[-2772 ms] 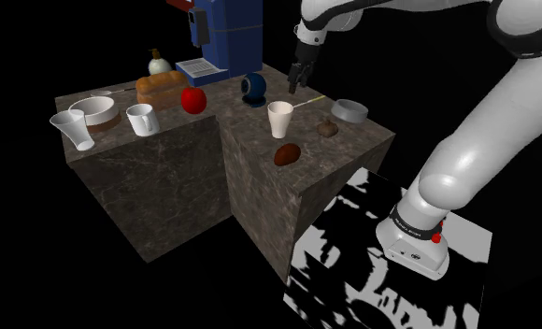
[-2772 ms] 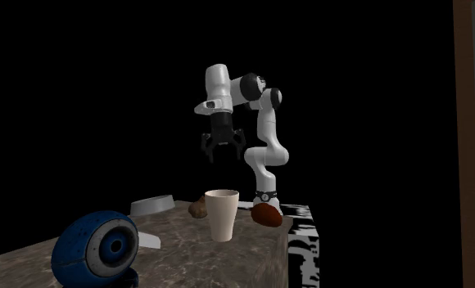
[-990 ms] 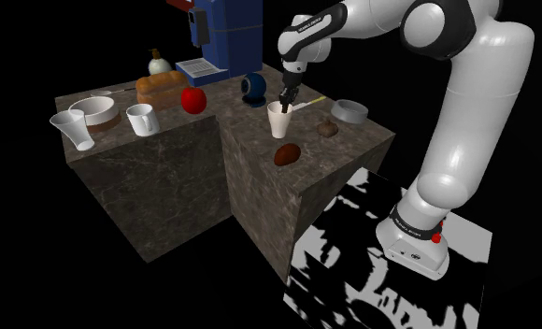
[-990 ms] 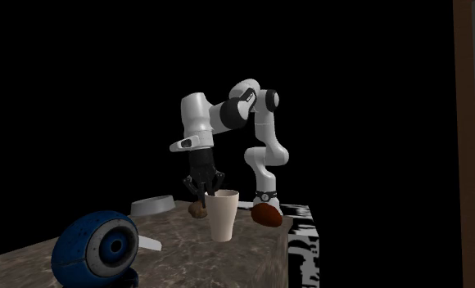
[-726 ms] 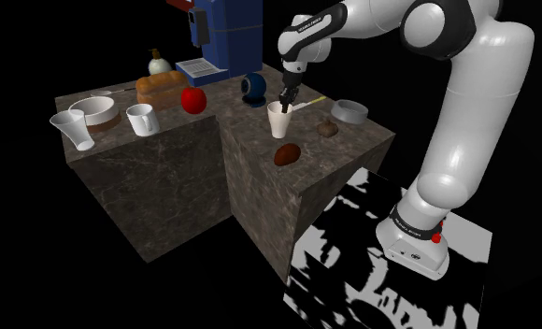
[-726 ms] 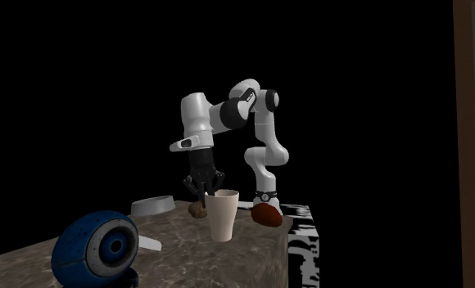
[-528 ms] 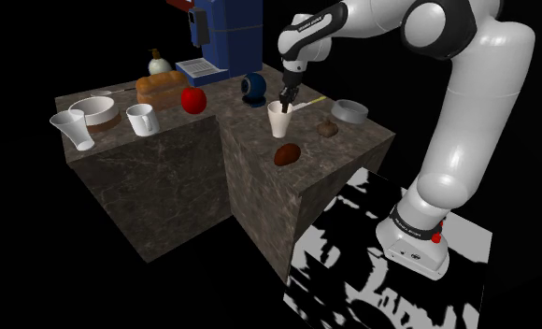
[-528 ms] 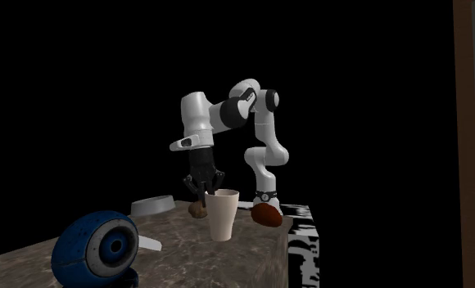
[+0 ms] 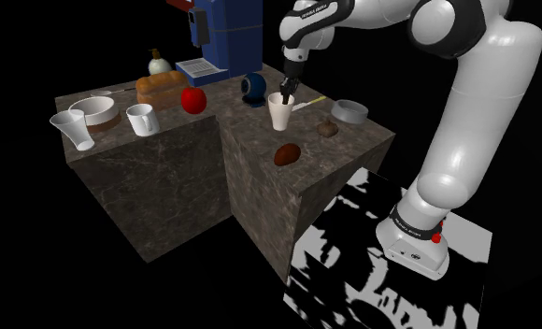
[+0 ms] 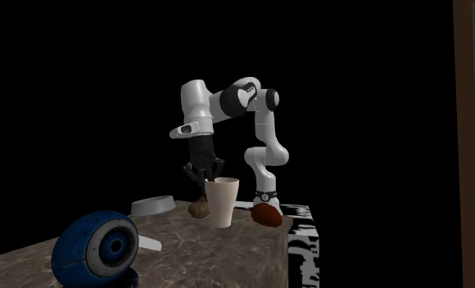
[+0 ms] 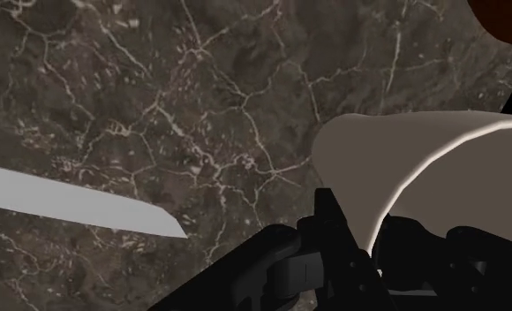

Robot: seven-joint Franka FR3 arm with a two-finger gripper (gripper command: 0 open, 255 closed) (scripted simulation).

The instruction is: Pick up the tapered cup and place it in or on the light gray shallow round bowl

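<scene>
While clamped on the rim of the cream tapered cup [image 9: 280, 115], black gripper [image 9: 287, 94] over marbled counter [image 9: 260, 154], grey bowl [image 9: 349, 111] nearby

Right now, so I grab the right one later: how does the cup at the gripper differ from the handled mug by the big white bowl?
The cup has no handle and narrows toward its base; the mug has a handle and straighter sides. The cup is cream, the mug whiter. The gripper clasps the cup's rim; the mug stands free. Both are upright and open-topped.
</scene>
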